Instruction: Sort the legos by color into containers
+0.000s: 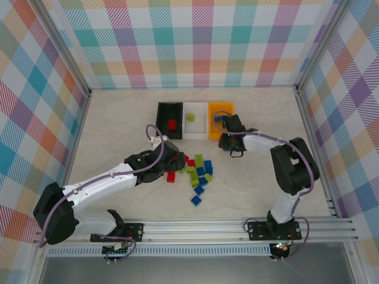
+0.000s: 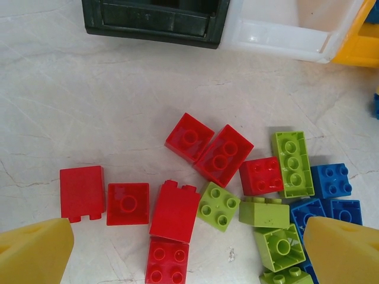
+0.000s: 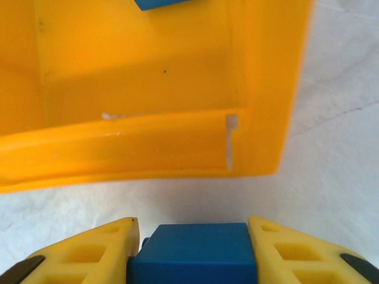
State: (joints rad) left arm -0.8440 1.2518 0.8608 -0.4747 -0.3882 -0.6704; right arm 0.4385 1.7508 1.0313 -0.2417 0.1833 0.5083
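Three bins stand in a row at the far middle of the table (image 1: 118, 118): black bin (image 1: 160, 121), white bin (image 1: 198, 129), orange bin (image 1: 214, 131). Each holds one brick: a red brick (image 1: 172, 124) in the black, a green brick (image 1: 190, 117) in the white, a blue one in the orange. The right hand (image 3: 190, 228) is clenched on a blue brick (image 3: 192, 257), seated squarely between both fingers, just short of the orange bin's near wall and not yet over the rim. The left hand (image 2: 189, 236) hangs above the pile (image 1: 198, 174), spread wide, grasping nothing. Red bricks (image 2: 174, 210) lie beneath it, with greens and blues off to one side. Step in hand, by my reading: delivering blue to orange. The next move calls for carrying forward over the wall, brick clear of the rim, then letting go above the bin floor. The left wants a straight drop onto a red brick lying apart from its neighbours. Most of the pile is unsorted, so the task looks early.
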